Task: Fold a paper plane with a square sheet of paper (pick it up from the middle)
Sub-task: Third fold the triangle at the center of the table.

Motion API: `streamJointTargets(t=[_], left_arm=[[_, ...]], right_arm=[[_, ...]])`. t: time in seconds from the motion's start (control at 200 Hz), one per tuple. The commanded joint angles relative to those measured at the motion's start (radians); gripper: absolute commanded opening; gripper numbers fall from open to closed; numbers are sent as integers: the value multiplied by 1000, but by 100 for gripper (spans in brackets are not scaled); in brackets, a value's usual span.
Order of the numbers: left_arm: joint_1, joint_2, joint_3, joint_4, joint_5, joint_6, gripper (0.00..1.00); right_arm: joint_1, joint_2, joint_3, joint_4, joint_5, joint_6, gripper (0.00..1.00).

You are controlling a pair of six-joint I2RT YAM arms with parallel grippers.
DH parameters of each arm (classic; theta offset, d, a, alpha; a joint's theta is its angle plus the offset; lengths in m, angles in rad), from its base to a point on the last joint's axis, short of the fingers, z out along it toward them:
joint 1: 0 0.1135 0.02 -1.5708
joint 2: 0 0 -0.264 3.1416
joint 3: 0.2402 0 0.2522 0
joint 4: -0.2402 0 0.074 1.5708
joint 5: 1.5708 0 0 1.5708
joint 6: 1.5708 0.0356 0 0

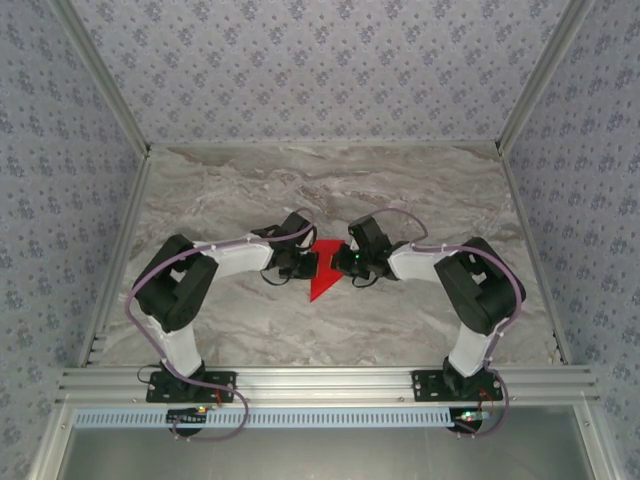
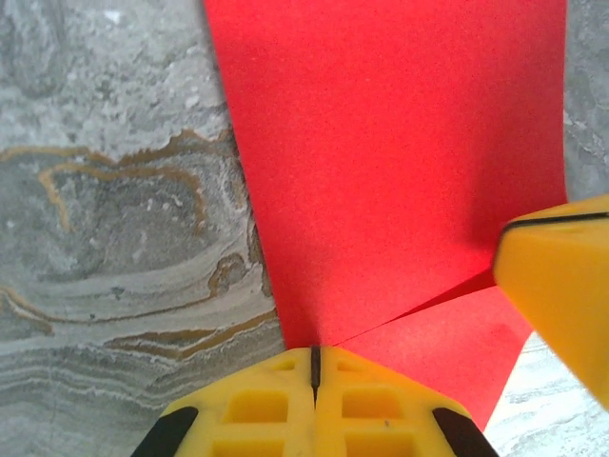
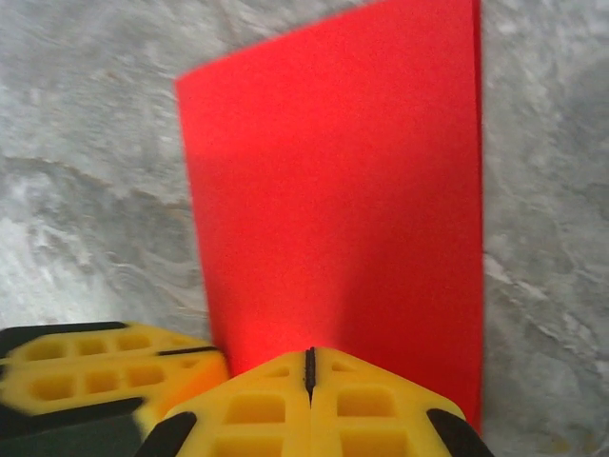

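The square sheet of paper (image 1: 323,272) is bright red and partly folded, and it lies on the marble table between my two grippers. In the left wrist view the sheet of paper (image 2: 381,162) spreads ahead of my left gripper (image 2: 314,354), with a crease running right from the tips. The jaws are shut and their tips rest on the paper with nothing between them. My right gripper (image 3: 308,354) is also shut, tips down on the sheet of paper (image 3: 343,190). The two grippers (image 1: 308,266) (image 1: 346,264) nearly face each other across the sheet. The right gripper's fingers (image 2: 561,286) show in the left wrist view.
The grey marble table (image 1: 330,190) runs to patterned walls at the back and sides. An aluminium rail (image 1: 330,382) with both arm bases runs along the near edge. The left gripper's fingers (image 3: 95,371) crowd the lower left of the right wrist view.
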Motion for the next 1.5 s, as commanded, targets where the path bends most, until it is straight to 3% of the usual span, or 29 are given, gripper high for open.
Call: streamJointTargets(t=[0.0,0.315,0.465,0.71,1.089,1.354,1.494], left_arm=[[3,51,5,-55,-69,61,0],[4,81,10,-59,-70,59,0],[4,90,24,-62,-63,65,0],[3,90,39,-61,-49,67,0],[1,90,53,-64,-45,66,0],[2,87,60,-65,-36,70,0],[2,77,60,-60,-33,70,0]], right_arm=[[-21,19,-27,-3,-9,22,0],[-91,-109,-188,5,67,36,0],[-68,-166,-174,11,53,16,0],[-16,-134,-138,78,-3,24,0],[-10,-290,-164,-11,136,-2,0],[-7,-119,-66,37,-41,-19,0],[-6,-45,-57,78,-67,11,0]])
